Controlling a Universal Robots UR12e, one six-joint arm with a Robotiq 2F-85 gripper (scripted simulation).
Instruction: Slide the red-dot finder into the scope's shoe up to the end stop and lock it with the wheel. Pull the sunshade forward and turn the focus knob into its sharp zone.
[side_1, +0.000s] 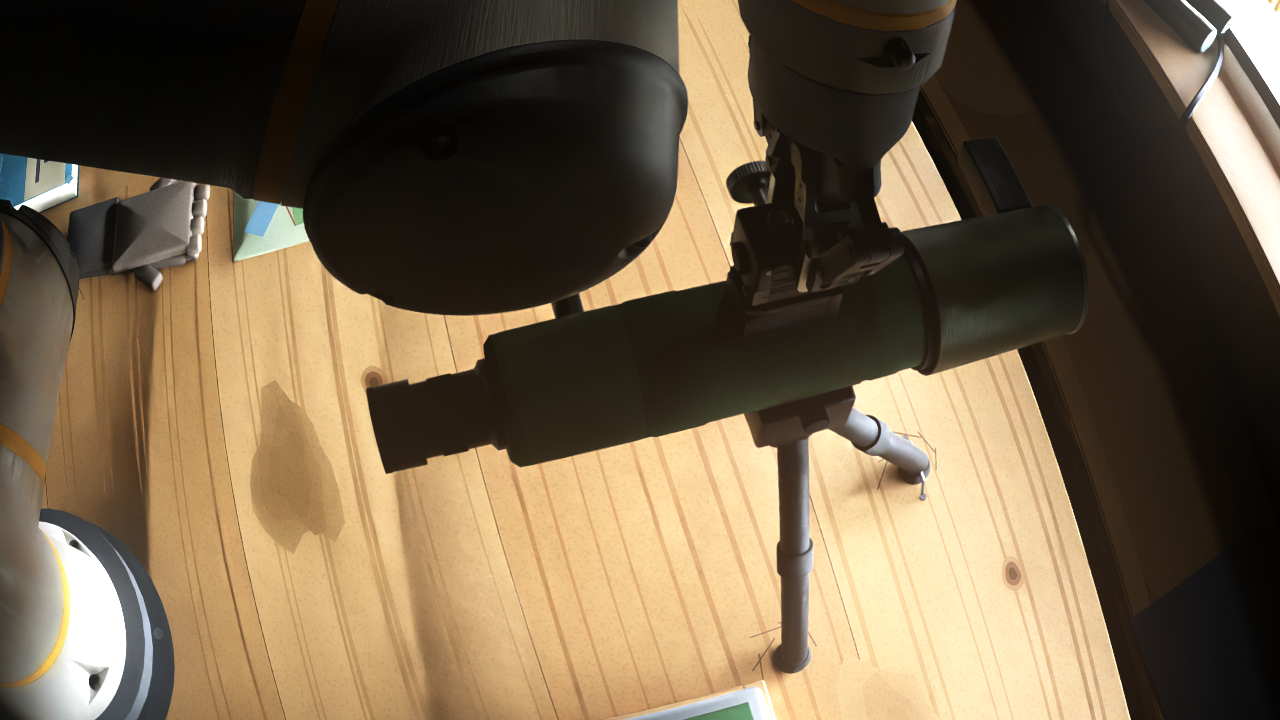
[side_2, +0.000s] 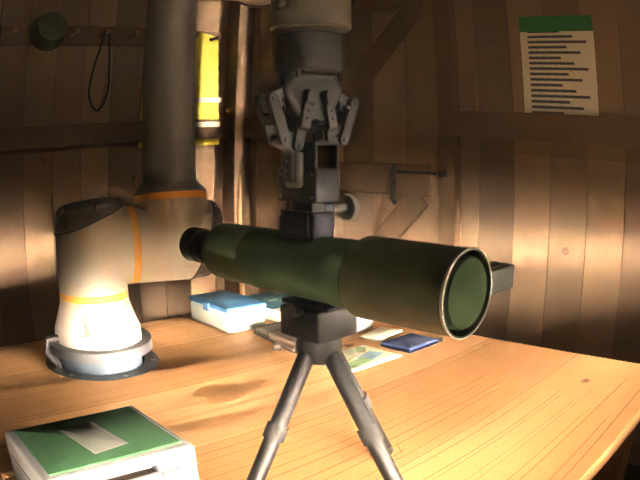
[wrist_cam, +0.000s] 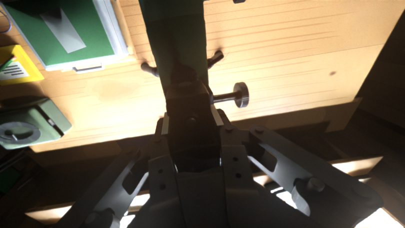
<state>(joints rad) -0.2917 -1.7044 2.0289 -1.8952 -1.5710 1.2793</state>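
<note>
The red-dot finder sits upright in the shoe on top of the green scope. My gripper comes straight down from above and grips the finder's body. The lock wheel sticks out sideways from the finder's foot on a short stem. The scope stands on a tripod on the wooden table. The sunshade forms the wide front sleeve of the tube. The eyepiece points the other way. The focus knob is largely hidden behind the tube.
Behind the scope the arm's base stands by the plank wall. A green-topped box lies at the near table edge. Blue boxes and cards lie beyond the tripod. A green case lies on the table.
</note>
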